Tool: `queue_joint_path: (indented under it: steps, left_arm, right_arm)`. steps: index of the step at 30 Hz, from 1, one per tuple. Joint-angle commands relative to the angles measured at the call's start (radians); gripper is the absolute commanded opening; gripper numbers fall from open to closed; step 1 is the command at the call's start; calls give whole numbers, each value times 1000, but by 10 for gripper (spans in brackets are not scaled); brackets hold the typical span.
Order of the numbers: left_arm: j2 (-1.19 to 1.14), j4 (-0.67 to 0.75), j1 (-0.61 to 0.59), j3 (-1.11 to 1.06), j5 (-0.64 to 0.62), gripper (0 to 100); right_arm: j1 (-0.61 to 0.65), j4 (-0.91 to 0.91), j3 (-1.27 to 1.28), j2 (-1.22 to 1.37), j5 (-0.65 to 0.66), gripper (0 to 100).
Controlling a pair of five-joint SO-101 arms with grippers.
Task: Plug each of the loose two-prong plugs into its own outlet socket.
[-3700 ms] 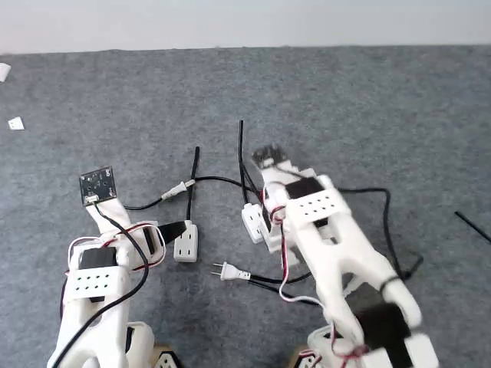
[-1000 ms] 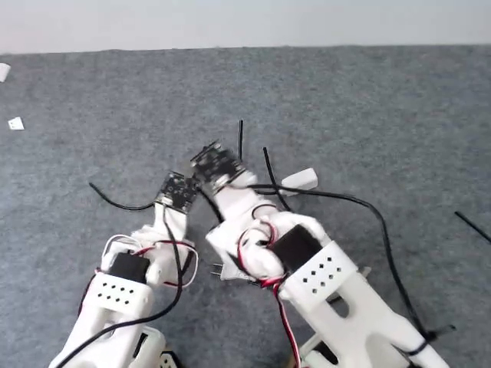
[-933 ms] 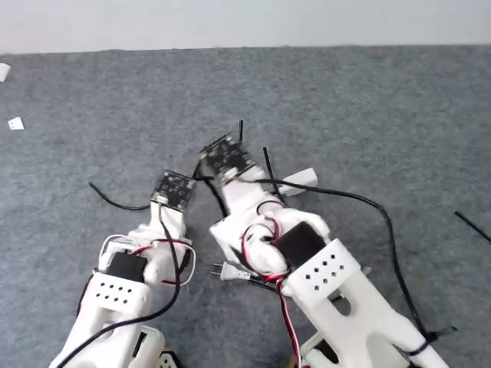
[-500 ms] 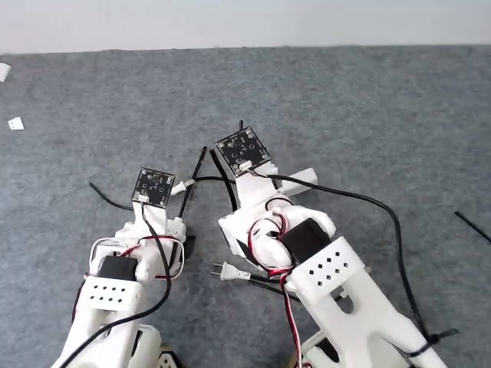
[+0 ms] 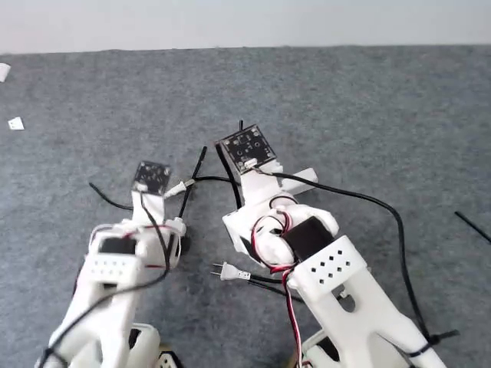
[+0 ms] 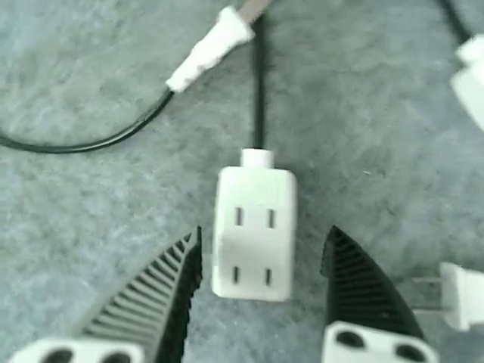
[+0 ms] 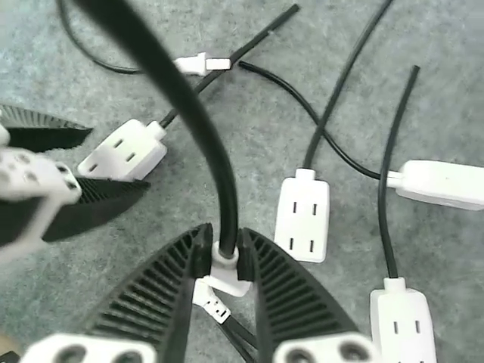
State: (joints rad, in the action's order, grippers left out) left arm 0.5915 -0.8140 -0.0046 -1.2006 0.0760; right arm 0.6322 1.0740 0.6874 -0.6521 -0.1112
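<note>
My left gripper (image 6: 262,246) is open, its black fingers on either side of a white outlet socket (image 6: 253,231) lying on the carpet without touching it. A loose white plug (image 6: 212,49) with a black cord lies beyond that socket, and a second plug (image 6: 463,295) lies beside one finger. My right gripper (image 7: 224,238) is shut on a white socket (image 7: 224,278) whose thick black cord (image 7: 170,94) runs up past the camera. It hangs above the carpet next to another white socket (image 7: 302,219). From above, a loose plug (image 5: 222,270) lies between the two arms.
More white sockets (image 7: 397,325) (image 7: 442,185) and black cords (image 7: 340,76) lie scattered on the grey carpet. The left arm's fingers (image 7: 45,128) flank a socket (image 7: 125,155) close to my right gripper. A cord (image 5: 395,230) loops to the right of the right arm.
Over the last second the two wrists have drawn apart. The left arm swung left over its socket and the right arm stretched farther out, still holding its socket.
</note>
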Motion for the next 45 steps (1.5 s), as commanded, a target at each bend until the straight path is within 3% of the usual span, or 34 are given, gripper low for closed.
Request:
queue_joint_path:
  steps: [1, 14, 16, 20, 27, 33, 37, 45]
  left_arm:
    - [-155, 14, -5, 137, 9, 243]
    - [-290, -109, 68, 208, 9, 241]
    - [-295, -109, 87, 208, -21, 194]
    - [-298, -101, 146, 236, -198, 4]
    - [-298, -107, 232, 275, -540, 13]
    - [-319, -41, 310, 314, -555, 13]
    - [-460, -38, 298, 404, -554, 23]
    - [-700, -164, 262, 611, -552, 223]
  right_arm:
    - [-21, -15, -11, -33, -6, 9]
    - [-33, -10, -9, -39, -5, 9]
    - [-51, -10, -8, -62, -5, 9]
    - [-99, 27, -8, -134, -5, 9]
    - [-124, 10, 29, -159, -5, 9]
    - [-124, 4, 28, -124, -9, 9]
    - [-124, 4, 28, -122, -11, 9]
    - [-124, 4, 28, -122, -11, 9]
